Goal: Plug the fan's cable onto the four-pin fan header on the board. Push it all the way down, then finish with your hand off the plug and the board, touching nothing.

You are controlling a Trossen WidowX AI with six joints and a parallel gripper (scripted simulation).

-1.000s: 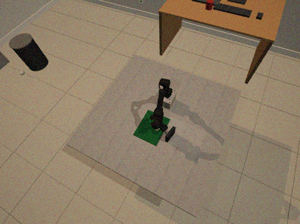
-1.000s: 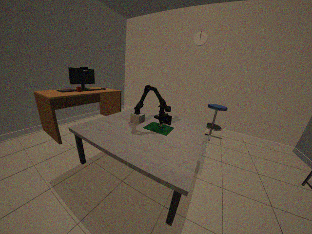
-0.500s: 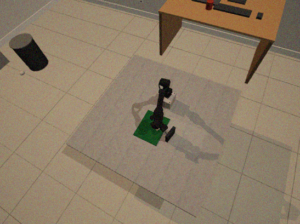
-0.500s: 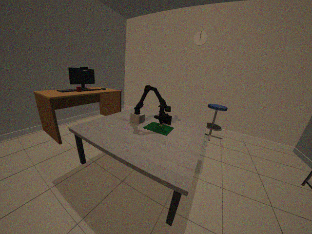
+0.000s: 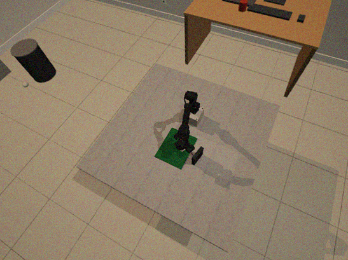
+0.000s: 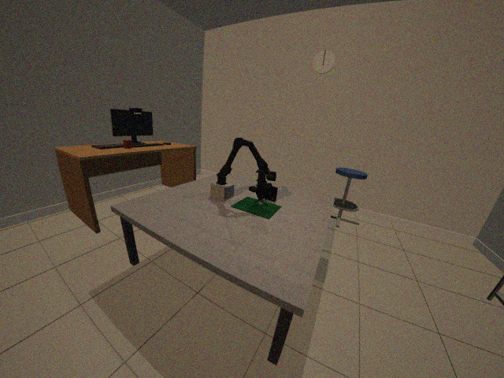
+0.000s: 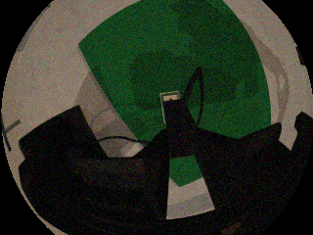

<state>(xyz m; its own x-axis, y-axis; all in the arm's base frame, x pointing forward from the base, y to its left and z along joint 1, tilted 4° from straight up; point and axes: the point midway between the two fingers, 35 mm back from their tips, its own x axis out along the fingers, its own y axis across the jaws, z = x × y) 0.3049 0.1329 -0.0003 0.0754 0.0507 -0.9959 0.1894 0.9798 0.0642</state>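
Arm [image 6: 244, 147] arches from its pale base block [image 6: 221, 190] and reaches down over the green board [image 5: 168, 152], which lies flat on the grey desk [image 6: 227, 248]. Jaws clamped on the fan plug [image 7: 175, 114], dark body, pointing straight down at the board. In the wrist view the plug tip sits at a small pale-outlined rectangle, the fan header [image 7: 170, 97], near the board's middle; can't tell whether it is touching, partly in or fully seated. Thin dark cable [image 7: 111, 139] loops away from the plug across the board edge onto the desk. Fan [image 5: 197, 155], dark slab on edge, stands on the desk just beside the board's edge, apart from it in the top view. Wrist housing hangs low above the board. Away from the board: orange table [image 5: 258, 23] carrying a monitor, blue stool [image 6: 350, 174].
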